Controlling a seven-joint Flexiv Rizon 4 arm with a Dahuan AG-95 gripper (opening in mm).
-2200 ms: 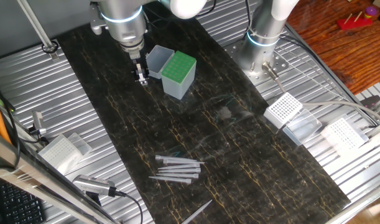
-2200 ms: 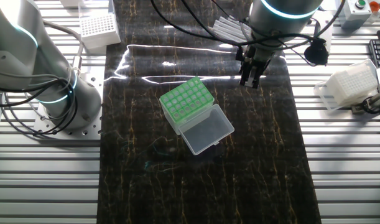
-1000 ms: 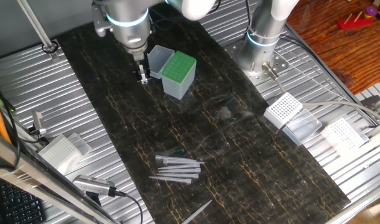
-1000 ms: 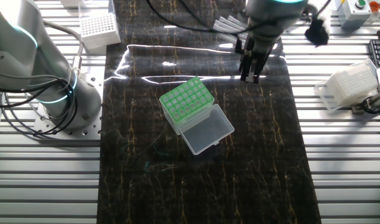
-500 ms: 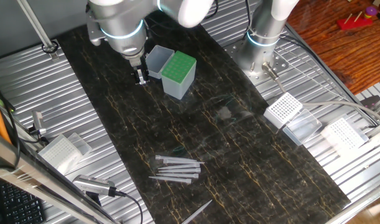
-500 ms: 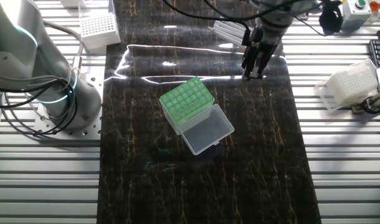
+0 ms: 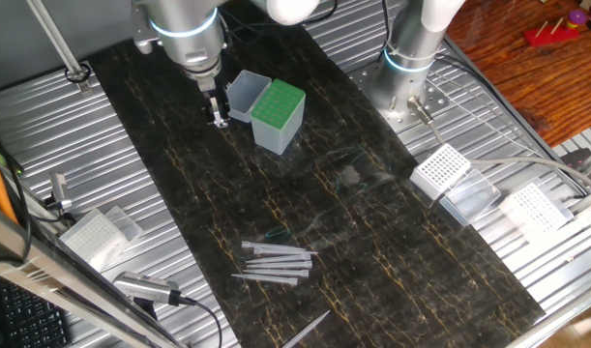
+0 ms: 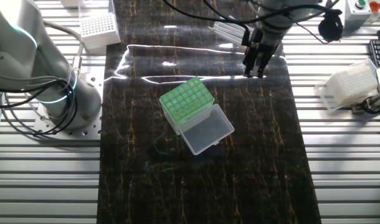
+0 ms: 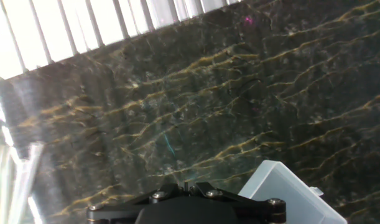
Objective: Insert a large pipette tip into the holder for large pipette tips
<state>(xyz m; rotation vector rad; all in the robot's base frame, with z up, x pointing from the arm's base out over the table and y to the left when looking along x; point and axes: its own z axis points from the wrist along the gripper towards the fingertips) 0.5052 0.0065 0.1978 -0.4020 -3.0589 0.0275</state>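
Observation:
The holder (image 7: 278, 104) has a bright green perforated top and a grey-blue body, and its clear lid (image 7: 245, 94) hangs open. It also shows in the other fixed view (image 8: 186, 102). Several large pipette tips (image 7: 276, 261) lie in a loose pile on the dark mat near the front, and one more (image 7: 310, 329) lies apart at the mat's front edge. My gripper (image 7: 218, 114) hangs beside the lid, on the side away from the green top, far from the pile. It also shows in the other fixed view (image 8: 255, 65). In the hand view its jaws (image 9: 188, 183) stand together with nothing seen between them.
A second arm's base (image 7: 411, 58) stands behind the mat. White-grid racks with clear lids sit on the slatted table at the right (image 7: 442, 170), far right (image 7: 532, 208) and left (image 7: 92, 232). The open lid's corner (image 9: 289, 193) shows low in the hand view.
The gripper has risen a little. The holder and the pile of tips have not moved.

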